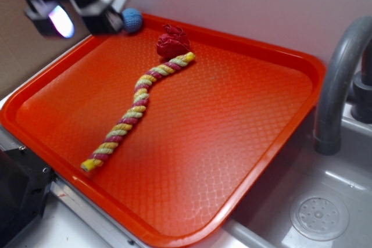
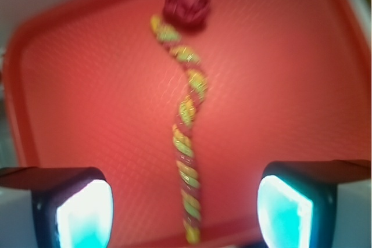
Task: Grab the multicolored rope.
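On tray [image 1: 302, 85]: one multicolored rope [image 1: 137, 108].

Orange-red tray [image 1: 256, 143] with textured floor and raised rim sitting on counter beside grey sink [image 1: 325, 201]. Multicolored rope [image 1: 137, 108] lying wavy on tray floor, running diagonally from near-left area toward far edge. Dark red cloth lump [image 1: 172, 42] resting at rope's far end, touching it. Blue knitted ball [image 1: 132, 20] sitting at tray's far-left corner, apart from cloth lump. Remaining tray floor showing only glare.
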`<state>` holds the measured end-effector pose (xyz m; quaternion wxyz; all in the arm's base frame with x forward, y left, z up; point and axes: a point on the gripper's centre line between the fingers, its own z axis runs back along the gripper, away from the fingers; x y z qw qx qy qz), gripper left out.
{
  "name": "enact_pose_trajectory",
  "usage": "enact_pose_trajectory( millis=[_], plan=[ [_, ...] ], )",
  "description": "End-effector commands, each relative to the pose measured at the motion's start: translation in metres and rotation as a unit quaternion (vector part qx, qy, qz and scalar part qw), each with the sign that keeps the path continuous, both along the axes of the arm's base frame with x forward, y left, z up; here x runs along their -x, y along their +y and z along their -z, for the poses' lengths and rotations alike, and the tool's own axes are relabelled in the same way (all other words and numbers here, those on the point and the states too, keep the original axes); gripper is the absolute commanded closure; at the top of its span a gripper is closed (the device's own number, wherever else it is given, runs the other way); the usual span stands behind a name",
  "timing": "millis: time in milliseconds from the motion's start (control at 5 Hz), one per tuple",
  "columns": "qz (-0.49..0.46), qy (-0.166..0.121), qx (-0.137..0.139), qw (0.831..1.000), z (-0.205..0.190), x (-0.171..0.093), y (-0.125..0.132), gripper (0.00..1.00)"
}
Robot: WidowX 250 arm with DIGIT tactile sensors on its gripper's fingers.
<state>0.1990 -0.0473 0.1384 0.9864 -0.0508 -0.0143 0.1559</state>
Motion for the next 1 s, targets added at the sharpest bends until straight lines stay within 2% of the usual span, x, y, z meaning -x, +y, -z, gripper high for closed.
enact_pose_trajectory(
  millis=[0,400,600,800],
  plan=[
    [0.034,0.033,-0.043,0.998,0.066,-0.013,-0.016,0.00],
    [0.049,0.063,-0.095,0.992,0.117,-0.010,-0.002,0.00],
    [0.049,0.062,-0.090,0.993,0.127,-0.008,0.003,0.00],
    [0.070,0.052,-0.077,0.993,0.127,-0.007,0.004,1.00]
  ],
)
